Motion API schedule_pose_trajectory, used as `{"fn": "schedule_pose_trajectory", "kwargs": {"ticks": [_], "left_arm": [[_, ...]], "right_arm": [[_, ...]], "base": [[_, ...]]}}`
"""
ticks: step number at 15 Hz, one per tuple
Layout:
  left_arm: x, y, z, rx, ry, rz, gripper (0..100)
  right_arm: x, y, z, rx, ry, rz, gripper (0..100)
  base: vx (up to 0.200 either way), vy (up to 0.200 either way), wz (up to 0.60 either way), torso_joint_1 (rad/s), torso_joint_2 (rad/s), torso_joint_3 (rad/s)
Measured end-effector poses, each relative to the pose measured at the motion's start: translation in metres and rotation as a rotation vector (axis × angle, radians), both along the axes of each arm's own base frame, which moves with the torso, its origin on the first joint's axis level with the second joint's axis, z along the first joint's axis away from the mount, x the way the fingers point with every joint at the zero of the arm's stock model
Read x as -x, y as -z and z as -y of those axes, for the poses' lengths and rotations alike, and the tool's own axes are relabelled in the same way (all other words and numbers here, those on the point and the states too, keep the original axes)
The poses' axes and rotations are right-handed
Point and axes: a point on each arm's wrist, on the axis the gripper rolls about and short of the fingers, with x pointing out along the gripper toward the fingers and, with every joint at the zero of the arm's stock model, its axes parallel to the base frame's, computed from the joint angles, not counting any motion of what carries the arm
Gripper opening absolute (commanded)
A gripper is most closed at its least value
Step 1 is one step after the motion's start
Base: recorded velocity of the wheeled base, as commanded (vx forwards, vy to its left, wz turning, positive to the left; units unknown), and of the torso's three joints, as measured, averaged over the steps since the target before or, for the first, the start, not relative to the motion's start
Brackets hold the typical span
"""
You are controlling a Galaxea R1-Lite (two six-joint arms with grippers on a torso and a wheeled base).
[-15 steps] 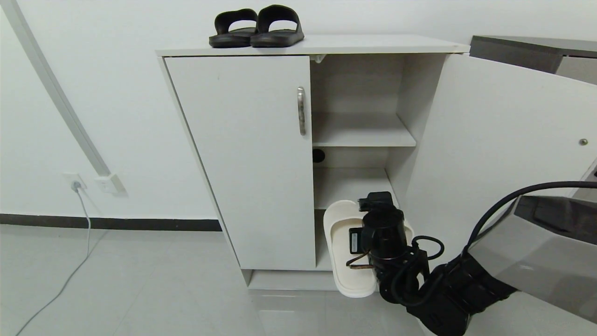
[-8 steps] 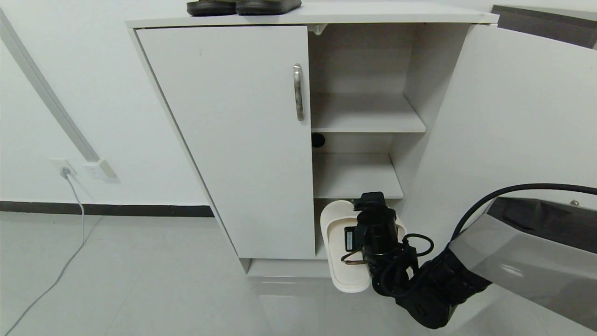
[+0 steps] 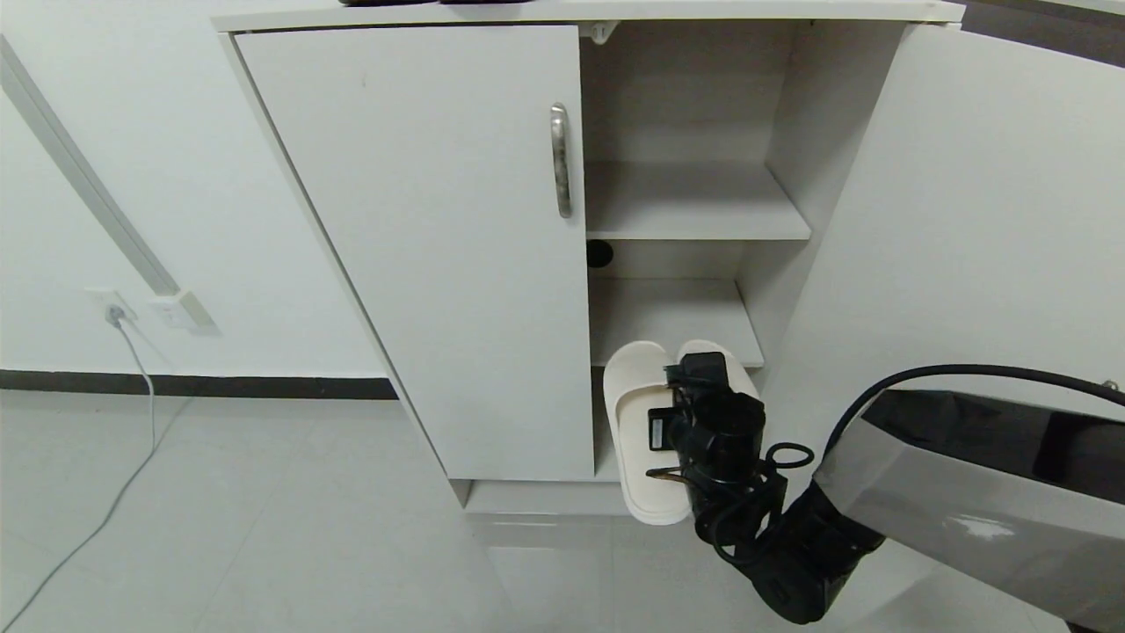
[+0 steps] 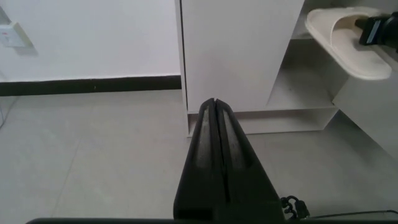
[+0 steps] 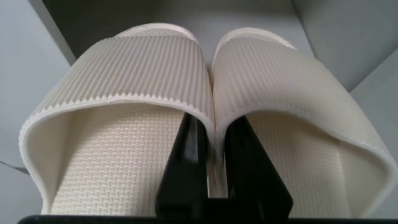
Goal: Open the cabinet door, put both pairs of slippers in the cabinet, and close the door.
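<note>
The white slippers (image 3: 635,422) are gripped by their inner walls between the fingers of the right gripper (image 3: 700,374), toes just in front of the bottom compartment of the cabinet (image 3: 439,264), heels beyond its front edge. The fingers of the left gripper (image 4: 214,112) are held closed over the floor (image 4: 93,155).

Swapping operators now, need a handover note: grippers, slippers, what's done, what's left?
Left gripper: shut, empty, low over the floor before the cabinet.
Right gripper: shut on white slippers, pinching both straps together; toes at the bottom compartment's mouth, heels outside.
Dark pair: a sliver shows on the cabinet top.
Done: right door open.
Left: seat white pair, load dark pair, close door.
</note>
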Motion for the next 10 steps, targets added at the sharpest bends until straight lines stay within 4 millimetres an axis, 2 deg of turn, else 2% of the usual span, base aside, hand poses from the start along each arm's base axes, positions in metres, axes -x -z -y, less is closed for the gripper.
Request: {"fn": "schedule_pose_trajectory", "kwargs": {"ticks": [2,8,10], "left_arm": [[0.0000,0.0000,0.0000,-0.001,0.001,0.000,0],[0.0000,0.0001,0.0000,-0.001,0.001,-0.001,0],[0.0000,0.0000,0.0000,-0.001,0.001,-0.001,0]], "right_arm": [[-0.0022,0.0082,0.0010,0.012,0.005,-0.012,0],[-0.0047,0.0137,0.0029,0.024,0.014,-0.020,0],[-0.0041,0.0133,0.0018,0.022,0.011,-0.019,0]], "base": [[0.000,0.000,0.00,0.000,0.00,0.000],[0.200,0.000,0.00,0.002,0.00,0.002],[0.000,0.000,0.00,0.000,0.00,0.000]]}}
